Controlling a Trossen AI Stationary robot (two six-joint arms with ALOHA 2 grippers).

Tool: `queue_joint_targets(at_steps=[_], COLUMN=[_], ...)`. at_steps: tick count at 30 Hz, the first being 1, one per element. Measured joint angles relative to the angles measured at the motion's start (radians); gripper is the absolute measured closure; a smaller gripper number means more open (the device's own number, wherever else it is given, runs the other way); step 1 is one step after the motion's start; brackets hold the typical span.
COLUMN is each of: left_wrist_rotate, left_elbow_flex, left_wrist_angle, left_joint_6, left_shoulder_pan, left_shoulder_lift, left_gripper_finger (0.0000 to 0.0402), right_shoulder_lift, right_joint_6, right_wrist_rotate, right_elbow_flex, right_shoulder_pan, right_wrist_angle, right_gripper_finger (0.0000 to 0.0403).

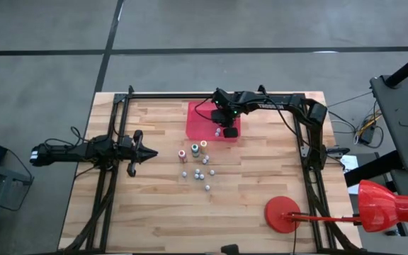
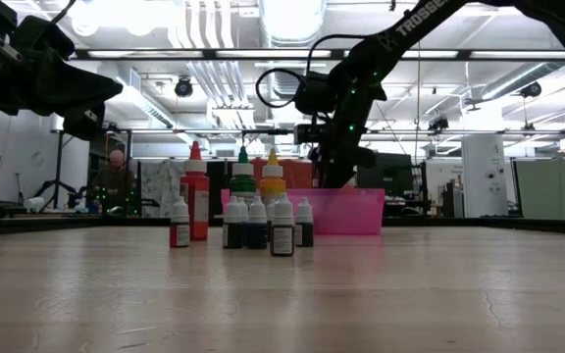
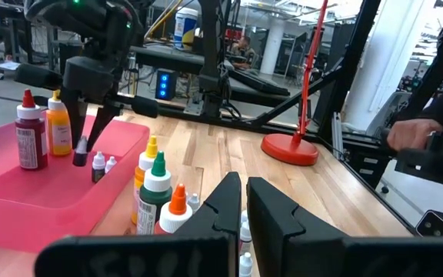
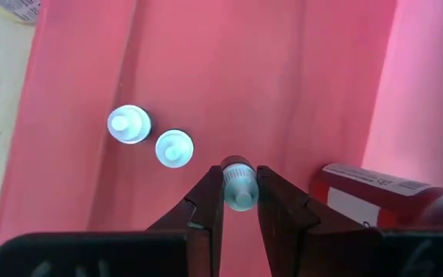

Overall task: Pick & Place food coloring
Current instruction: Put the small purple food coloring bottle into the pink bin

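Your right gripper (image 4: pixel 239 188) is pinching a small food coloring bottle (image 4: pixel 238 185) above the red tray (image 4: pixel 298 92), just beside two small bottles (image 4: pixel 152 137) already standing there. Release too high or off-centre and it could topple or knock them (my judgement). The left gripper (image 3: pixel 241 201), fingers pressed together, waits at the table's left, near the remaining bottles (image 1: pixel 198 164).

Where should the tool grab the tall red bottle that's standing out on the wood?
Probably take the tall red bottle around its straight body, below the narrow cap. It stands upright and apart on one side of the cluster of small bottles, so coming down from above with the fingers straddling it looks safest.
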Motion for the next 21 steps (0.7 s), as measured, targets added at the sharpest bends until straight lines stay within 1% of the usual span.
queue_joint_targets(at_steps=[21], left_wrist_rotate=[0.0], left_elbow_flex=[0.0], left_wrist_angle=[0.0], left_joint_6=[0.0], left_shoulder_pan=[0.0], left_shoulder_lift=[0.0], left_gripper_finger=[0.0402], right_shoulder_lift=[0.02], right_joint_6=[0.0], right_wrist_rotate=[-0.003], right_elbow_flex=[0.0], right_shoulder_pan=[0.0], right_wrist_angle=[0.011], right_gripper_finger=[0.0348])
